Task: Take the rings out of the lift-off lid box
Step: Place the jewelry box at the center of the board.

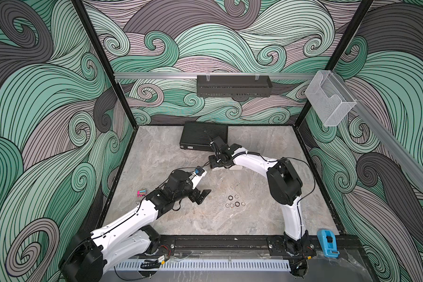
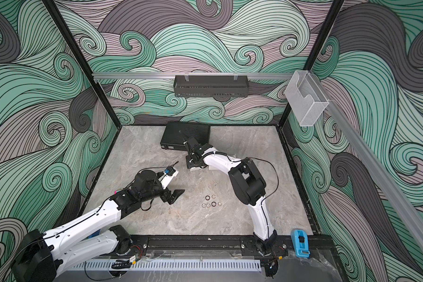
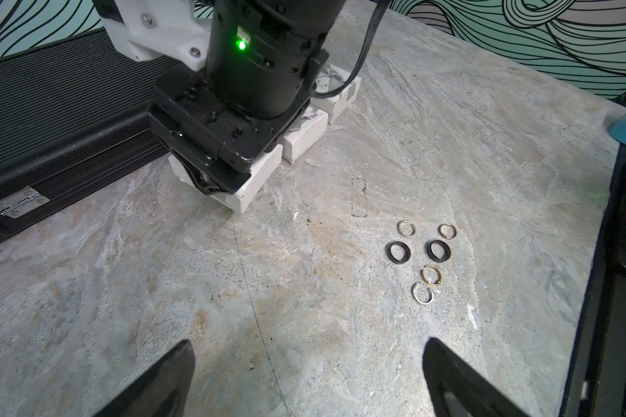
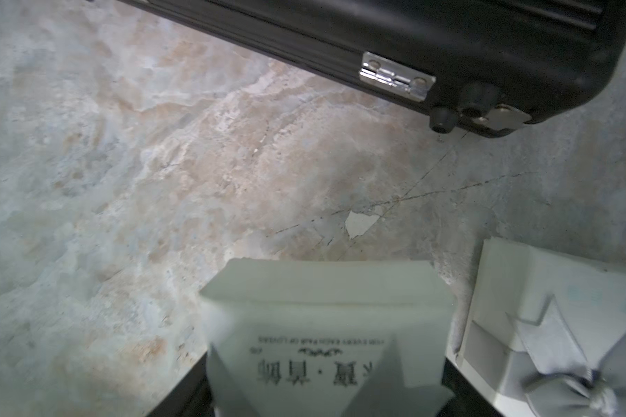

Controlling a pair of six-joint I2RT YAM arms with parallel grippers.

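Several rings (image 1: 235, 201) (image 2: 211, 201) lie loose on the marble table; in the left wrist view the rings (image 3: 421, 260) show as two black bands among thin pale and gold ones. My left gripper (image 1: 204, 196) (image 3: 308, 361) hangs open and empty left of them. My right gripper (image 1: 217, 164) (image 4: 322, 390) is down over a small white printed box (image 4: 326, 299) (image 3: 259, 180), with a finger against each side. Whether that is the lift-off lid box or only its lid I cannot tell.
Two more small white boxes (image 3: 304, 139) (image 3: 344, 97) stand beside the gripped one; one carries a grey ribbon (image 4: 542, 325). A black case (image 1: 200, 136) lies at the back. A blue tape dispenser (image 1: 327, 243) sits front right, a pink item (image 1: 141, 193) at the left edge.
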